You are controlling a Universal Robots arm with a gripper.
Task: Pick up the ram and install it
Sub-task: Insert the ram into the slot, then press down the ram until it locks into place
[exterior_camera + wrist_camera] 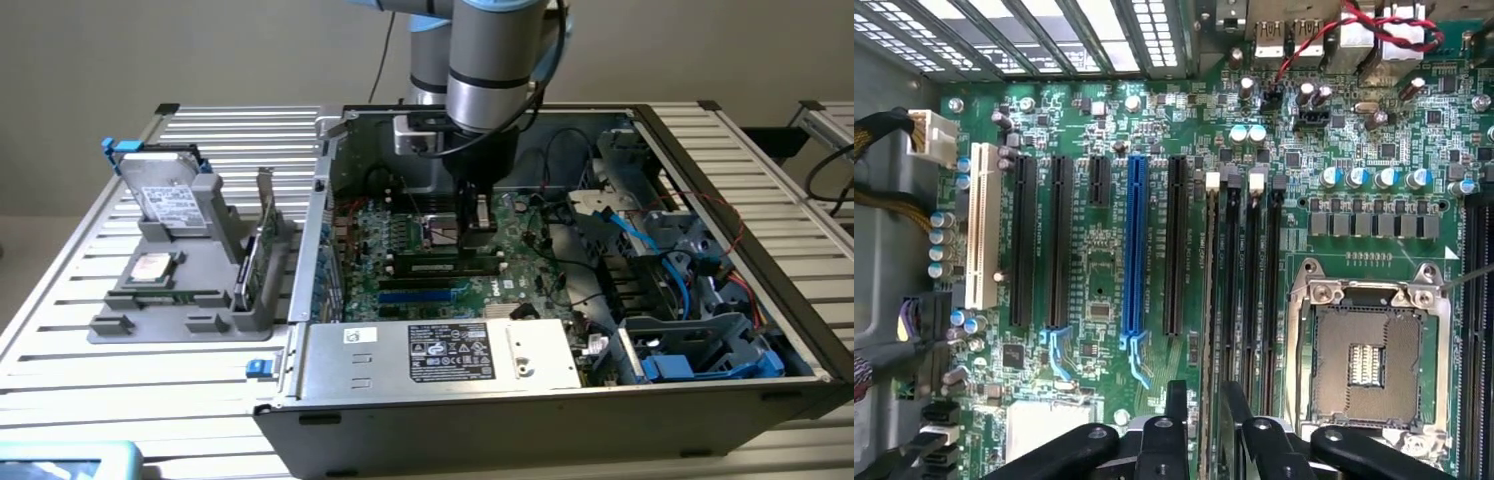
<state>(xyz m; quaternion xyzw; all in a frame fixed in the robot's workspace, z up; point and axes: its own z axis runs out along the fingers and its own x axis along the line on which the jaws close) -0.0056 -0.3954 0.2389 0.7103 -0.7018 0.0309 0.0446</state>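
We are seeing the ram (pixel 1209 300) standing in a memory slot near the middle of the motherboard (pixel 1086 225), beside the empty CPU socket (pixel 1369 360). The gripper (pixel 1204 400) is hovering over it, jaws parted, grasping nothing. Insertion is looking done, though we are not seeing whether it is fully latched

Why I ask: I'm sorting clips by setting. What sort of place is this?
Probably a robotics lab bench: an opened desktop computer case on a slatted metal table, a robot arm reaching over its motherboard, and a grey fixture holding a hard drive.
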